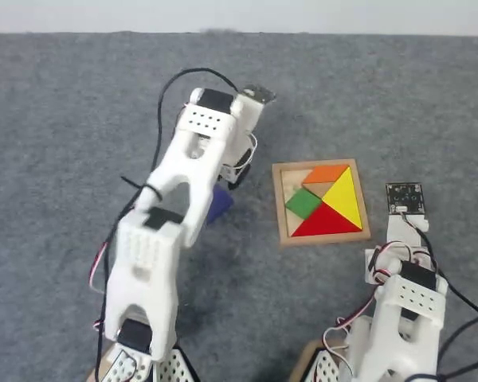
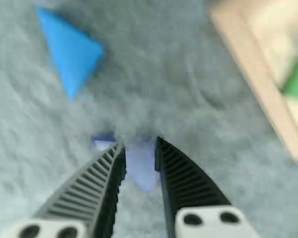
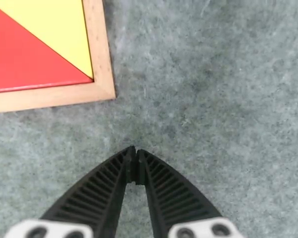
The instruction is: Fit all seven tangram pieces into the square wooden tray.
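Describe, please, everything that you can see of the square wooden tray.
The square wooden tray lies flat on the grey felt-like table cover, turned slightly askew. It looks like pale bare wood with a raised rim. Inside lie a flat orange piece, a yellow triangle, a red triangle and a green square, fitted together; patches of its floor are bare. Nothing else touches it.

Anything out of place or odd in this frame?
Nothing damaged or spilled. Two pieces are outside the wooden tray: a blue triangle on the carpet and a purple piece below the left gripper.
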Robot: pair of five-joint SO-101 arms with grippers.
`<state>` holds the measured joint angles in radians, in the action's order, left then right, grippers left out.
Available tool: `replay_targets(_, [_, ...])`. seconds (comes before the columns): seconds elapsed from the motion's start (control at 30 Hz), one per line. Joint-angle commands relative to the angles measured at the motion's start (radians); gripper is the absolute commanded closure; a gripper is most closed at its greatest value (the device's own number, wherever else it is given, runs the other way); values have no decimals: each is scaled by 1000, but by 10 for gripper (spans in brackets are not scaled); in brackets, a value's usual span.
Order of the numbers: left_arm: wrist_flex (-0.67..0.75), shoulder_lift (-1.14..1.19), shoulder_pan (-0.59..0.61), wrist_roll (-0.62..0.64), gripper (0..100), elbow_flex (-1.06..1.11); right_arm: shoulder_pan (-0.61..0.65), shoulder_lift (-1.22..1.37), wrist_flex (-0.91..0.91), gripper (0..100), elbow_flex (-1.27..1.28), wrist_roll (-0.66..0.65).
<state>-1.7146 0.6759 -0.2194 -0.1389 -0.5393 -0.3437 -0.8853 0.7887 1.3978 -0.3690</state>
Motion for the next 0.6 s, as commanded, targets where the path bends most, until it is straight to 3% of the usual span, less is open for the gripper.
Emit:
replay_targets(0.0, [153, -259, 17, 38, 907, 28, 8, -27, -27, 991, -6, -15])
replay_targets(0.17, [569, -213, 35, 97, 907, 111, 7, -27, -27, 991, -6, -15])
replay_targets(0.27, [677, -92, 32, 94, 907, 125, 7, -27, -27, 991, -6, -15])
replay_targets(0.4, [615, 92, 55, 95, 907, 19, 7, -27, -27, 991, -6, -18])
replay_targets(0.57, [325, 313, 89, 87, 907, -314, 7, -27, -27, 991, -6, -18])
